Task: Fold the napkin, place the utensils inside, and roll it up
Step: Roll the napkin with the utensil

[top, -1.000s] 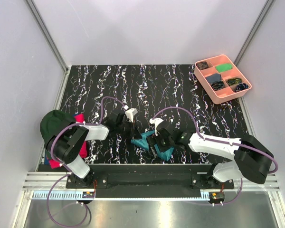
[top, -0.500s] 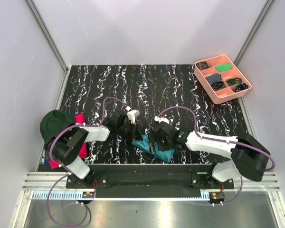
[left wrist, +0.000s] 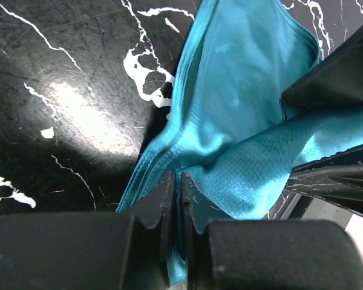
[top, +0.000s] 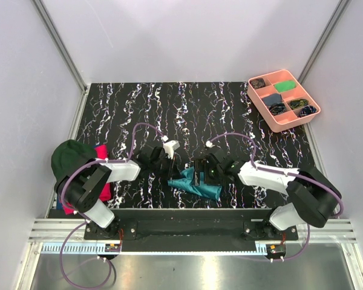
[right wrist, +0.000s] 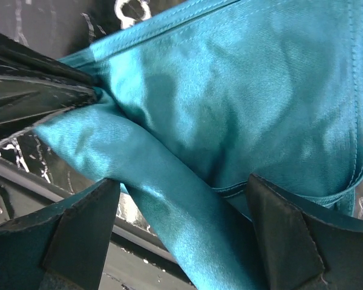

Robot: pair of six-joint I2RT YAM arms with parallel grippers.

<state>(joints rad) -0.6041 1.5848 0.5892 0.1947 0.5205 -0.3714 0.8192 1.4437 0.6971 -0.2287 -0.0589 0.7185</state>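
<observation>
The teal napkin (top: 201, 188) lies bunched and folded near the table's front edge, between my two arms. My left gripper (top: 172, 171) reaches it from the left. In the left wrist view the left gripper (left wrist: 177, 188) is shut on the napkin's (left wrist: 242, 115) hem. My right gripper (top: 200, 174) hovers over the cloth's middle. Its fingers (right wrist: 85, 226) stand wide apart with a raised fold of the napkin (right wrist: 230, 103) running between them, not pinched. The utensils are hidden or out of view.
A pink compartment tray (top: 267, 115) with small items sits at the back right. A dark green cap (top: 69, 157) and a pink-red cloth (top: 104, 188) lie at the left edge. The table's front rail (top: 181, 223) runs just below the napkin.
My right gripper has drawn back a little from the front edge, over the napkin, and spread slightly wider. The left gripper has tightened on the napkin's edge.
</observation>
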